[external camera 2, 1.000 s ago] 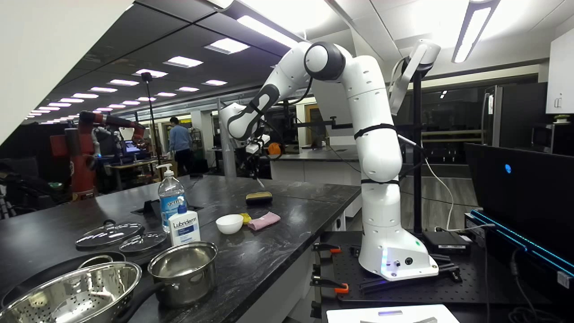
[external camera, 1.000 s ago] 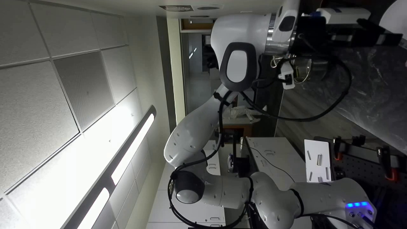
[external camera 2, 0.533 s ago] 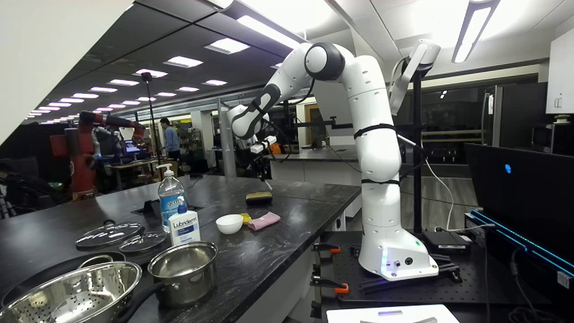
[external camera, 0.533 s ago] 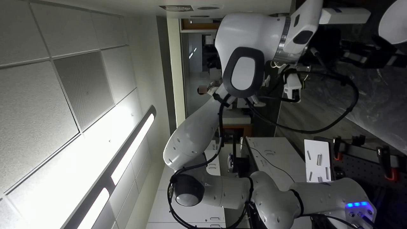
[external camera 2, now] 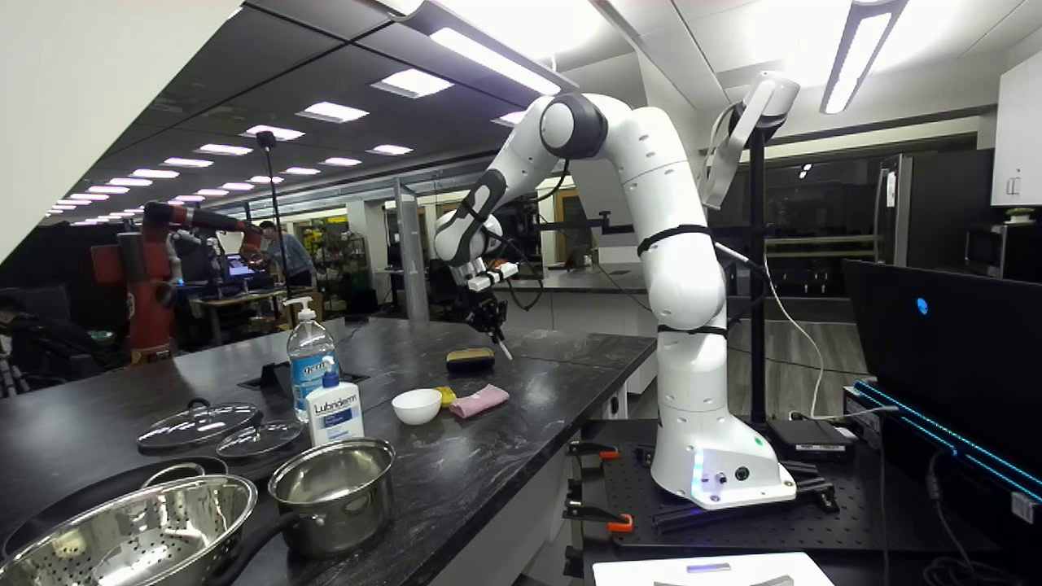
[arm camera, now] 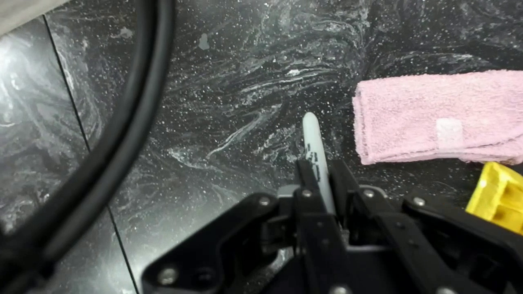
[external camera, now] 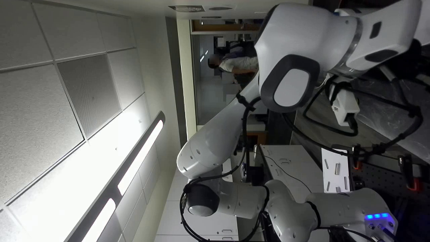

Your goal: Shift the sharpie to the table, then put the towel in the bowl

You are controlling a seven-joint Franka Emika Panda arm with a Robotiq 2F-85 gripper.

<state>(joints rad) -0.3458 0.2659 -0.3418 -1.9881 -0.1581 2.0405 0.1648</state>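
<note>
My gripper [arm camera: 320,165] is shut on the sharpie [arm camera: 314,132], a whitish pen with dark lettering whose free end points forward in the wrist view. In an exterior view the gripper [external camera 2: 498,334] holds the sharpie [external camera 2: 506,352] tilted, tip down, over the dark table [external camera 2: 562,382]; contact with the table cannot be told. The folded pink towel [arm camera: 408,114] lies right of the sharpie in the wrist view. The towel [external camera 2: 479,401] also shows in an exterior view beside the white bowl [external camera 2: 417,406]. The bowl is out of the wrist view.
A yellow item [arm camera: 496,200] lies next to the towel. A tan and black case [external camera 2: 470,360] stands near the gripper. Bottles [external camera 2: 334,413], glass lids [external camera 2: 199,425], a pot [external camera 2: 332,488] and a colander [external camera 2: 130,529] stand farther off. A cable [arm camera: 135,122] loops beside the gripper.
The arm has swung right and slightly down in an exterior view, carrying the sharpie past the case. The towel, bowl and case have not moved. People in the background have moved.
</note>
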